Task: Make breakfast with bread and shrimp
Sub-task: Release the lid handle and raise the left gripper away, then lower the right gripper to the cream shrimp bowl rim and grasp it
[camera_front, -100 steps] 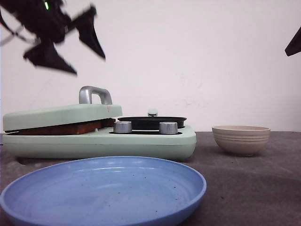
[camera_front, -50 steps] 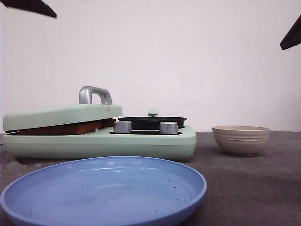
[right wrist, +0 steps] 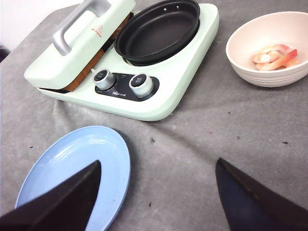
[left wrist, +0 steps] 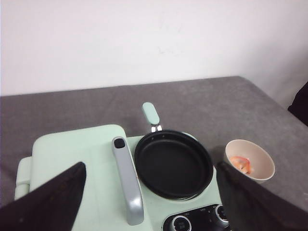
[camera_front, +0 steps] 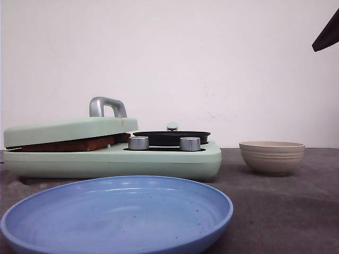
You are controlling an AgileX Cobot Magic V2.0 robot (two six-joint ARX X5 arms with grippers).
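Note:
The bread shows only as a brown edge point(camera_front: 74, 144) pressed under the shut lid of the pale green breakfast maker point(camera_front: 175, 161); the right wrist view shows that edge too point(right wrist: 89, 67). The shrimp point(right wrist: 274, 57) lies in the beige bowl point(right wrist: 269, 48), to the right of the maker; it also shows in the left wrist view point(left wrist: 240, 162). My left gripper point(left wrist: 150, 166) is open and empty, high above the maker's lid handle point(left wrist: 127, 180) and black pan point(left wrist: 173, 163). My right gripper point(right wrist: 159, 162) is open and empty, high above the grey cloth between plate and bowl.
A large blue plate point(camera_front: 116, 211) sits at the front, in front of the maker. Two silver knobs point(camera_front: 137, 143) are on the maker's front. The bowl point(camera_front: 271, 156) stands on the grey cloth at the right. A white wall is behind.
My left gripper has risen out of the top left of the front view. The tip of my right gripper stays at the top right edge.

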